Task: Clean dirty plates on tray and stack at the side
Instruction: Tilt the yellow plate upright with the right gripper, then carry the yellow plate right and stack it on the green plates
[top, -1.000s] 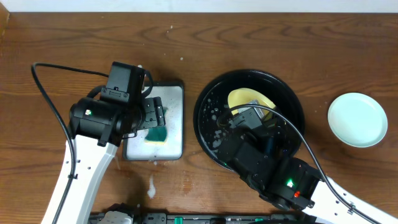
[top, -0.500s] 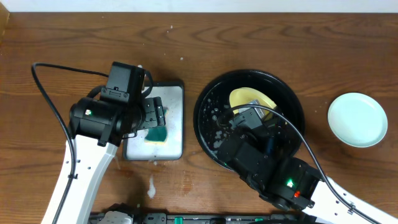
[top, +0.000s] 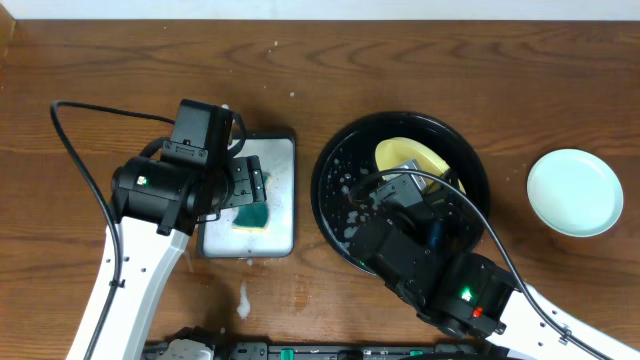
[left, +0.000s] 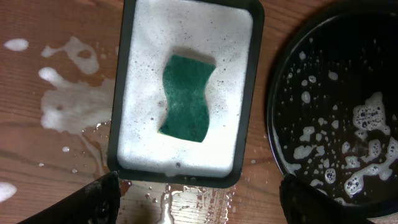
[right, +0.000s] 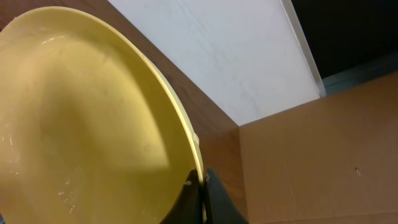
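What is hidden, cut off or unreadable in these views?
Yellow plate: overhead, mostly under the right arm; right wrist view crops it, so smears cannot be checked.
Mint plate: overhead looks straight down; one or two stacked is unclear.
Left gripper: overhead, covered by its arm; left wrist view shows only blurred fingers at the bottom edge.
Black tray: near side hidden overhead by the right arm.

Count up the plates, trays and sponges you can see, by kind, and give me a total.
Plates: 2, a yellow plate and a mint green plate
Trays: 2, a black round tray and a white rectangular tray
Sponges: 1, a green sponge
Total: 5
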